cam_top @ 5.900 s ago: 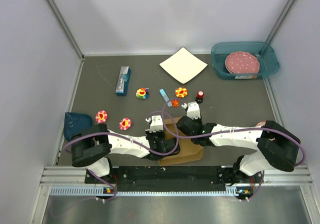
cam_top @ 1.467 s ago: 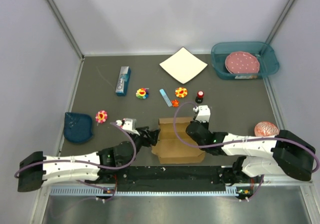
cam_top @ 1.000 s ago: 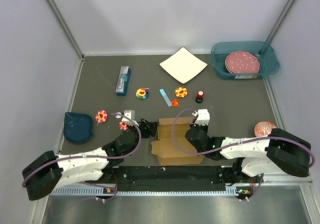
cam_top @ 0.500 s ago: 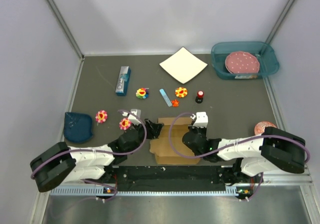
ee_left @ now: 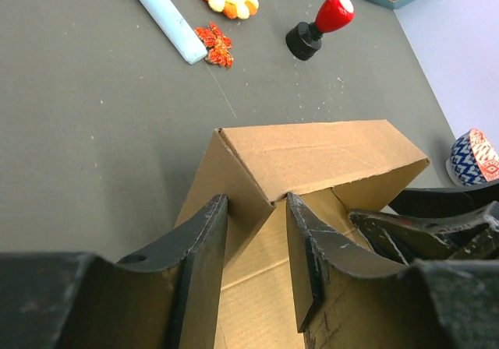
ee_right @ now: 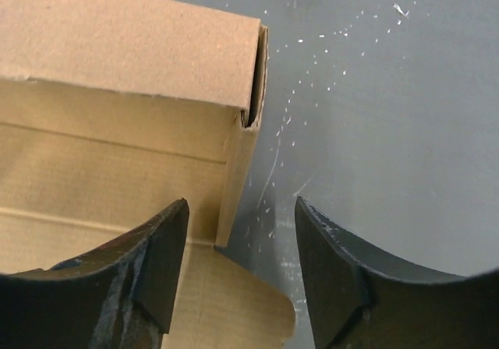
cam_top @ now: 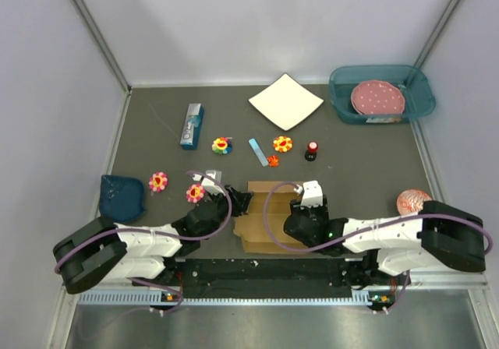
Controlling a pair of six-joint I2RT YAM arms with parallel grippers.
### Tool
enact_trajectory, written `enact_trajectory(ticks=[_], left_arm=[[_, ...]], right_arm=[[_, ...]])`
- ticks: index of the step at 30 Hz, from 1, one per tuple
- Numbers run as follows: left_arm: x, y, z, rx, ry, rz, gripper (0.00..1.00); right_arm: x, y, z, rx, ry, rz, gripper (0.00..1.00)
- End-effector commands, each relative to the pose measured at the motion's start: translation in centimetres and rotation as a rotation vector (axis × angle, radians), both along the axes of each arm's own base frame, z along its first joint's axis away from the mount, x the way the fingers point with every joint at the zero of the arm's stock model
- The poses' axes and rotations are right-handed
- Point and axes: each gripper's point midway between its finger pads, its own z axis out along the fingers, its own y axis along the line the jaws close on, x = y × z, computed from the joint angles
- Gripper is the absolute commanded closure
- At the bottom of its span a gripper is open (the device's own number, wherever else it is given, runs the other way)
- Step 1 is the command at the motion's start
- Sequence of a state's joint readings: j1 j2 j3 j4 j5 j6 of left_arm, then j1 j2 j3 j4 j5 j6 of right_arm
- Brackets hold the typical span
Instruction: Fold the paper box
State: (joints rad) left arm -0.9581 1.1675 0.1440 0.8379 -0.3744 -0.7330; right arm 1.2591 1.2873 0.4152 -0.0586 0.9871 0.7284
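We see the paper box (cam_top: 251,232), plain brown cardboard, partly folded. One raised corner stands between our left fingers (ee_left: 204,248), and its upright side wall's edge stands between our right fingers (ee_right: 156,263).

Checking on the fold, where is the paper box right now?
In the top view, the paper box sits at the near edge of the table, centre, between the left hand astride its left corner and the right hand astride its right wall.
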Motion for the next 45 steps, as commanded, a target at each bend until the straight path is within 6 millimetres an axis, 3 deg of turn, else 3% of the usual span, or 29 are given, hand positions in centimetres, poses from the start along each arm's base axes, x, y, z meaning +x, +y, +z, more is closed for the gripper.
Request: enact_trajectory(ticks=[1,5,13,16,22,25,31,35,39,45], left_arm=[[0.1,-0.1,-0.4,0.033,-0.002,-0.011,0.6],[0.1,-0.1,0.0,0.031,-0.014,-0.01,0.6],[-0.1,0.2,0.3,0.039,-0.037,-0.015,0.58],[-0.2,0.4,0.3,0.043,-0.038,-0.014,0.58],[-0.4,0.8,0.6,0.028,-0.047,-0.01,0.54],[-0.4,1.3,1.4,-0.01,-0.057,0.013,0.46],[-0.1,1.8,3.4,-0.04,-0.086,0.044,0.33],[0.6,2.1,4.0,-0.032,-0.102,0.077,0.31],[1.4,1.6,3.9,-0.011,-0.089,0.072,0.31],[2.1,0.3,1.9,0.02,-0.049,0.04,0.32]], right_arm=[[-1.0,1.0,2.2,0.034,0.019,0.054,0.39],[-1.5,0.7,4.2,0.06,-0.005,0.082,0.35],[-1.9,-0.1,12.3,0.409,-0.15,0.152,0.29],[-1.7,-0.3,13.4,0.458,-0.163,0.152,0.26],[-0.6,0.6,10.8,0.591,-0.042,0.128,0.25],[-0.3,0.8,9.9,0.648,-0.015,0.126,0.24],[0.8,0.8,9.4,0.691,0.0,0.097,0.24],[1.3,1.1,8.5,0.69,0.021,0.085,0.25],[1.7,0.9,6.9,0.689,0.044,0.058,0.31],[1.2,-0.1,3.5,0.657,0.096,0.023,0.42]])
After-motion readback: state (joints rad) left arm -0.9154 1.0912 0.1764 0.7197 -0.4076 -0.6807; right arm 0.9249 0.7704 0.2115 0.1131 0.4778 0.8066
